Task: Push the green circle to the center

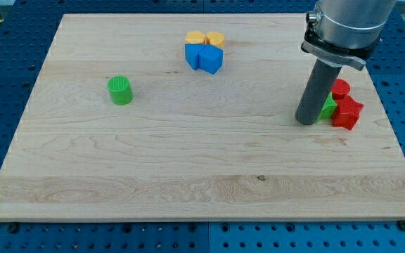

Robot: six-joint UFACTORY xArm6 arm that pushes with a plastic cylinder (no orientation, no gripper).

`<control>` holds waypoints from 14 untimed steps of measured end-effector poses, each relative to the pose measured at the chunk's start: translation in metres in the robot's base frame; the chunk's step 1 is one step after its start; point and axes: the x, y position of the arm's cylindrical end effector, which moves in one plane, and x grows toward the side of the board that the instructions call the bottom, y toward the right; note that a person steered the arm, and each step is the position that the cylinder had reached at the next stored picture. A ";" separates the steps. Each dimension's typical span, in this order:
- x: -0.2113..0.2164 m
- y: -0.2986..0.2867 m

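The green circle is a short green cylinder standing on the wooden board at the view's left, apart from all other blocks. My tip is at the view's right, far from the green circle. It rests just left of a small cluster: a green block partly hidden behind the rod, a red star-like block and a red block above it.
Near the view's top middle sit two blue blocks touching each other, with an orange block and a yellow block right behind them. The board's right edge lies just beyond the red blocks.
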 end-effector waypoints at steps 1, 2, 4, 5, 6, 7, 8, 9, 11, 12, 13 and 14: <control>0.004 -0.040; 0.010 -0.093; 0.026 -0.220; 0.024 -0.291; 0.002 -0.357; -0.024 -0.380; -0.026 -0.378; -0.026 -0.355; -0.042 -0.349; -0.050 -0.349; -0.050 -0.335; -0.050 -0.332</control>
